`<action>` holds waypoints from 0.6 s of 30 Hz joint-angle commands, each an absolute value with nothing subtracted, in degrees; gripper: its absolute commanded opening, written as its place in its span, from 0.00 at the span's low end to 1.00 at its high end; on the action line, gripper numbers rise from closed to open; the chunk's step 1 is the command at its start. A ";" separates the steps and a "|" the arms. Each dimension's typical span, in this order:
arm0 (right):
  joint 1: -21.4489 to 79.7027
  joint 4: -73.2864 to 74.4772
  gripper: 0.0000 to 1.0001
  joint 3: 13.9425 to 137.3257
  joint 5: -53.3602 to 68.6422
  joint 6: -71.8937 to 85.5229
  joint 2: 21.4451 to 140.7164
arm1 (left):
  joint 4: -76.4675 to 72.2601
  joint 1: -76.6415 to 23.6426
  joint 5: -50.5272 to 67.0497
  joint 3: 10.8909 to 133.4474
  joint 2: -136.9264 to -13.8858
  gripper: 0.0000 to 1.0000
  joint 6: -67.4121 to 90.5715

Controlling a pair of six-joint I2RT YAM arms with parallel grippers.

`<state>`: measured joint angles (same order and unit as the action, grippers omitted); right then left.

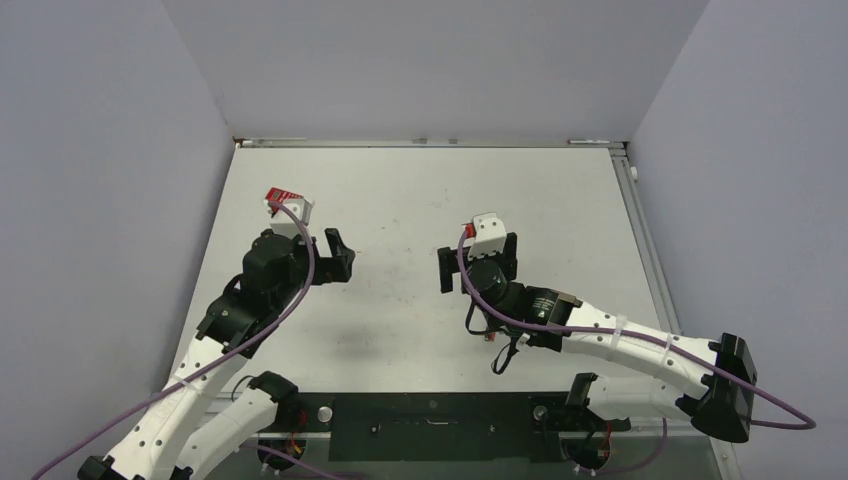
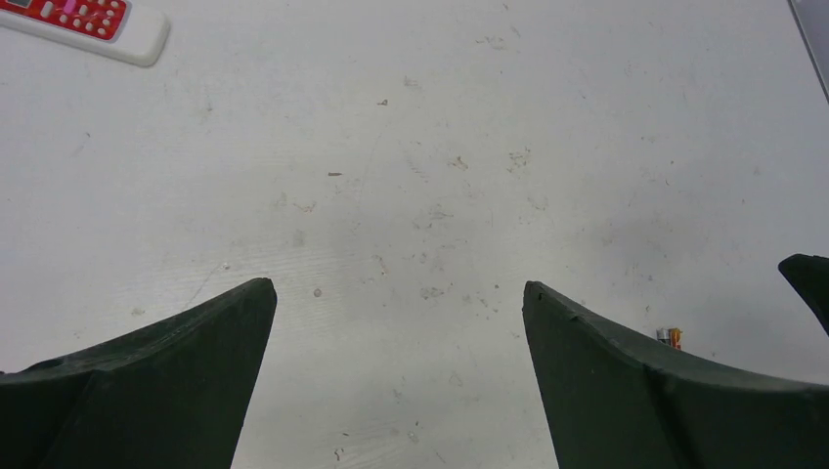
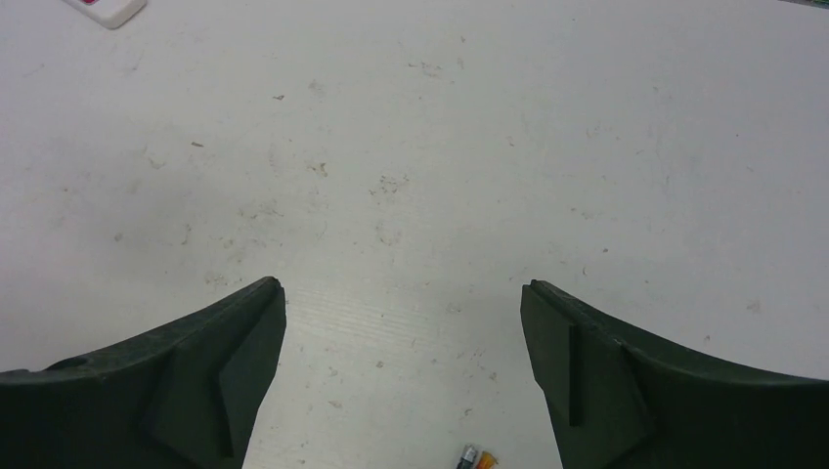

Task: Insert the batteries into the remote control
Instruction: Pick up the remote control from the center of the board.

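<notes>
The remote control [image 2: 83,26] lies on the table at the top left of the left wrist view, red button face up. Its white corner also shows in the right wrist view [image 3: 106,9]. In the top view a red patch beside the left wrist camera looks like the remote [image 1: 281,194]. A battery's silver and orange end [image 3: 476,458] peeks in at the bottom edge between my right fingers, and behind my left gripper's right finger [image 2: 669,338]. My left gripper [image 2: 398,286] [image 1: 342,255] and right gripper [image 3: 403,284] [image 1: 478,265] are both open, empty, above bare table.
The white table [image 1: 420,190] is scuffed and walled by grey panels on three sides. A metal rail [image 1: 630,190] runs along its right edge. The right gripper's finger [image 2: 809,283] shows at the right edge of the left wrist view.
</notes>
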<state>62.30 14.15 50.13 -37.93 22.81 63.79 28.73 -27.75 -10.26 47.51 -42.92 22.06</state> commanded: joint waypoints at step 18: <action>62.58 19.62 0.89 52.68 -42.17 24.16 61.15 | 28.95 -26.92 -19.57 51.41 -45.92 0.96 25.49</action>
